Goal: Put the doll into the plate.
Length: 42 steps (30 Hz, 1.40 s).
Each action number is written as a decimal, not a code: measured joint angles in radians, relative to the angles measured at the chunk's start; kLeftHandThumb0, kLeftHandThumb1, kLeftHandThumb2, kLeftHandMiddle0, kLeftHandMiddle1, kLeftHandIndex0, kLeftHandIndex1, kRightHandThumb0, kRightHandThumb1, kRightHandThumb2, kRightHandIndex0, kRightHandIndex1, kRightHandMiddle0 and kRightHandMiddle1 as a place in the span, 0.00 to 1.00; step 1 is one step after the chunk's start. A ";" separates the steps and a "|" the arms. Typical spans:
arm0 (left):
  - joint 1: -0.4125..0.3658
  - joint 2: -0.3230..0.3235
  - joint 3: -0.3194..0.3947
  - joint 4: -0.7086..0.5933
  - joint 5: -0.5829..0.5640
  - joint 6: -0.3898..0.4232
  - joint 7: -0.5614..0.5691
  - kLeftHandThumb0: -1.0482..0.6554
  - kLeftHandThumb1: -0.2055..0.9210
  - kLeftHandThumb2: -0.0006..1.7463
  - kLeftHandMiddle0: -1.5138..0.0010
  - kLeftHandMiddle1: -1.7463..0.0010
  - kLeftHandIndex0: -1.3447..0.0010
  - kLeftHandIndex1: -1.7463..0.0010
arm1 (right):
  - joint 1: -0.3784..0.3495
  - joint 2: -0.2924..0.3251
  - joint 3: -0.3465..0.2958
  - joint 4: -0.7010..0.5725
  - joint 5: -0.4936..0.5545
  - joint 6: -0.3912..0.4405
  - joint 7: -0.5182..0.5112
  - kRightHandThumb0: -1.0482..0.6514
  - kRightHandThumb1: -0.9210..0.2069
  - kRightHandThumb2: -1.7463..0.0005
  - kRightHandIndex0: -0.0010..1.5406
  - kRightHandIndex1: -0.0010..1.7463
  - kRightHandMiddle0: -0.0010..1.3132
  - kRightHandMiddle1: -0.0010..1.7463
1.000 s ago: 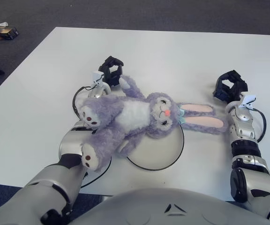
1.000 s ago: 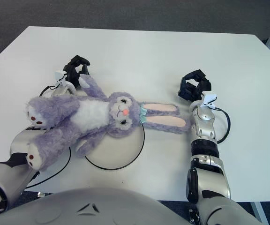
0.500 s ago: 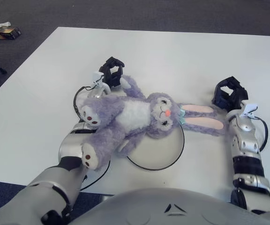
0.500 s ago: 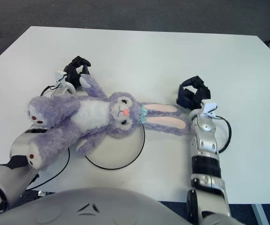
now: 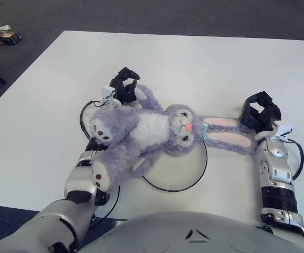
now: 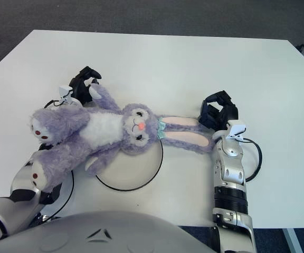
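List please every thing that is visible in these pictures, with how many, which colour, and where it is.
doll: 1, purple plush rabbit with white belly and pink inner ears, lying on its back across the table's near middle, head over the plate, legs to the left beyond it
plate: 1, white with dark rim, under the doll's head and arm
table: 1, white, fills most of the view
small items: on the grey floor, far left corner; too small to identify
left hand: 1, black, at the doll's upper paw
right hand: 1, black, at the tips of the doll's ears
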 measured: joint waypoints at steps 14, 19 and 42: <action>0.060 0.001 -0.008 -0.107 0.003 0.042 0.007 0.37 0.64 0.61 0.30 0.00 0.66 0.00 | 0.008 0.008 -0.005 0.000 -0.003 -0.013 0.005 0.37 0.35 0.40 0.66 1.00 0.34 1.00; 0.071 0.002 -0.009 -0.123 0.004 0.043 0.009 0.37 0.65 0.61 0.30 0.00 0.66 0.00 | 0.008 0.007 -0.005 0.003 -0.004 -0.021 0.006 0.37 0.35 0.39 0.67 1.00 0.35 1.00; 0.080 0.002 -0.019 -0.134 0.006 0.040 0.016 0.37 0.65 0.61 0.29 0.00 0.66 0.00 | -0.001 -0.005 -0.013 0.035 -0.004 -0.038 0.033 0.37 0.35 0.39 0.66 1.00 0.35 1.00</action>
